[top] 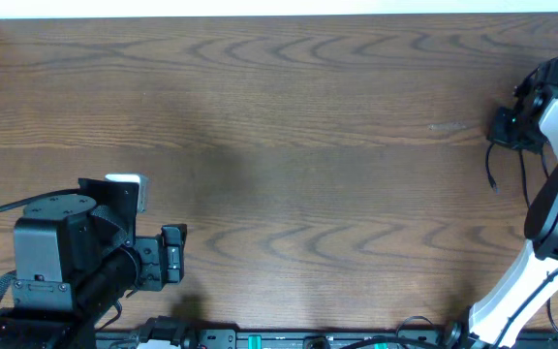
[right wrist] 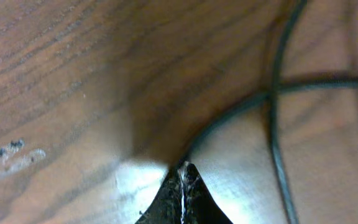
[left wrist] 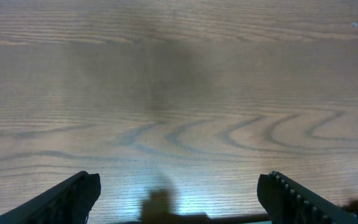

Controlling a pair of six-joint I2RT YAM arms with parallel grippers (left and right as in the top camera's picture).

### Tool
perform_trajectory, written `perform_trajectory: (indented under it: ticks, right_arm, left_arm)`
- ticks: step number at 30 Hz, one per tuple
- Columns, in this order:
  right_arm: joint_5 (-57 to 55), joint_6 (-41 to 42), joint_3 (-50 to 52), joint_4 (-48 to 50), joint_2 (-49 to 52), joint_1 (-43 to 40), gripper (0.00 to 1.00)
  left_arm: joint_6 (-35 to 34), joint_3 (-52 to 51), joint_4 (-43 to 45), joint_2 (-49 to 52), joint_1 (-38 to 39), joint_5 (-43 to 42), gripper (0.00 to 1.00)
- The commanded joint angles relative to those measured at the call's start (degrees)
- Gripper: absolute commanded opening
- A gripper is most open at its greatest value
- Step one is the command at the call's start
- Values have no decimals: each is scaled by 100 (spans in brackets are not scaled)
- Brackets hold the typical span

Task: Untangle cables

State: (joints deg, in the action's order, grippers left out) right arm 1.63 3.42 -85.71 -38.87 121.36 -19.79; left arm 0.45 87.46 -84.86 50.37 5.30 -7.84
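Note:
Two thin black cables (right wrist: 273, 118) cross on the wood in the right wrist view. One curves down into the tips of my right gripper (right wrist: 184, 169), which is shut on that cable. Overhead, the right gripper (top: 510, 128) sits low at the far right edge, with a short thin cable (top: 491, 173) trailing from it toward the front. My left gripper (left wrist: 179, 186) is open over bare wood with nothing between its fingers. From overhead the left gripper (top: 172, 254) stands at the front left, far from the cables.
The wooden table (top: 289, 116) has its back edge along the top of the overhead view. A rail with clamps and wiring (top: 260, 339) runs along the front edge. A pale scuff (right wrist: 14, 155) marks the wood left of the right gripper.

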Motion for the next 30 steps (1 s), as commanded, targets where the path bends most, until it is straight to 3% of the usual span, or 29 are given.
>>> perform_trajectory:
  ticks: [1, 13, 20, 30]
  right_arm:
    - [487, -70, -72, 199, 157, 7, 1]
    - [527, -70, -72, 361, 286, 33, 1]
    - [2312, -70, -72, 990, 289, 59, 1]
    - [1545, -284, -70, 732, 310, 227, 1]
  left_arm:
    - [-9, 9, 7, 9, -15, -72, 87]
    - [-28, 9, 7, 9, -15, -72, 87]
    - [-72, 9, 7, 11, -15, -72, 87]
    - [-70, 9, 15, 11, -15, -72, 88]
